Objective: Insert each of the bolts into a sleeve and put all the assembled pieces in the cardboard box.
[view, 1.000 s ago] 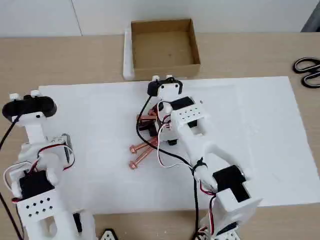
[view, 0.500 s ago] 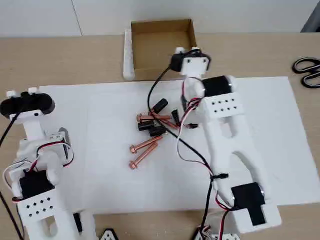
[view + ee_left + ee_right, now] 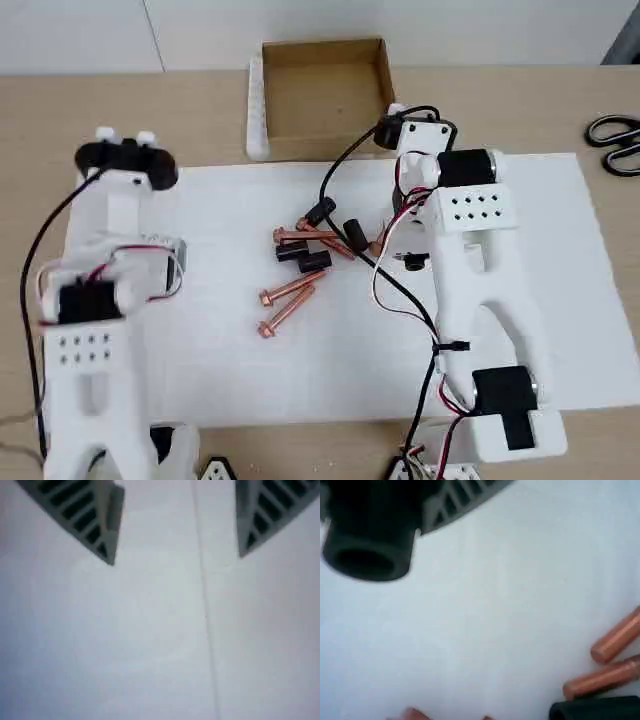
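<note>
Several copper bolts (image 3: 291,291) and black sleeves (image 3: 301,256) lie in a loose pile on the white paper (image 3: 210,360). The open cardboard box (image 3: 325,100) stands beyond the paper's far edge. My right gripper (image 3: 415,525) is shut on a black sleeve (image 3: 369,540), held above the paper beside the pile. Bolt ends (image 3: 615,641) and another sleeve (image 3: 595,711) lie close by. In the high view the right arm (image 3: 470,215) covers that gripper. My left gripper (image 3: 175,545) is open over bare paper, with nothing between its fingers (image 3: 100,525); it sits left of the pile (image 3: 165,265).
A white block (image 3: 257,110) stands against the box's left wall. Scissors (image 3: 615,140) lie on the wooden table at the far right. Cables (image 3: 385,280) trail from the right arm over the paper near the pile.
The right arm has drawn back from over the pile toward the right, uncovering the bolts and sleeves. The left arm has swung forward and right, onto the paper's left part.
</note>
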`<state>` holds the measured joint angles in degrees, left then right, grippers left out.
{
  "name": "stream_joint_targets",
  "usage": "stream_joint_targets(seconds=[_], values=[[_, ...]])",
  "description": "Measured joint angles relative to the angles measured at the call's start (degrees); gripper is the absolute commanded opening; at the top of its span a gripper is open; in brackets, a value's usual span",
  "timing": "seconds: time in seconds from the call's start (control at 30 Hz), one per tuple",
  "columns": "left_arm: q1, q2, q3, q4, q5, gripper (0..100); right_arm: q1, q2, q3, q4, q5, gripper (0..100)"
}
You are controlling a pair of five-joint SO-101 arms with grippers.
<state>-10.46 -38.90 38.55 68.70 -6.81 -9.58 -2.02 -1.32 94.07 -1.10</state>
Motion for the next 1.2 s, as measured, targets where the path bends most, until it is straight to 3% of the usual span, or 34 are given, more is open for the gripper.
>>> stream_joint_targets(seconds=[0.23, 0.4, 0.57, 1.2], values=[[8.8, 10.4, -10.5, 6.9, 1.4, 15, 0.0, 0.0, 0.0, 0.0, 0.0, 2.0], [20.5, 11.5, -9.8, 11.9, -6.4, 15, 0.0, 0.0, 0.0, -0.1, 0.0, 2.1], [28.0, 15.7, -5.5, 11.1, -7.7, 15, 0.0, 0.0, 3.2, -2.2, 0.0, 2.1], [33.3, 38.5, -6.6, 3.3, -5.6, 15, 0.0, -0.2, 4.3, -3.3, 0.0, 2.1]])
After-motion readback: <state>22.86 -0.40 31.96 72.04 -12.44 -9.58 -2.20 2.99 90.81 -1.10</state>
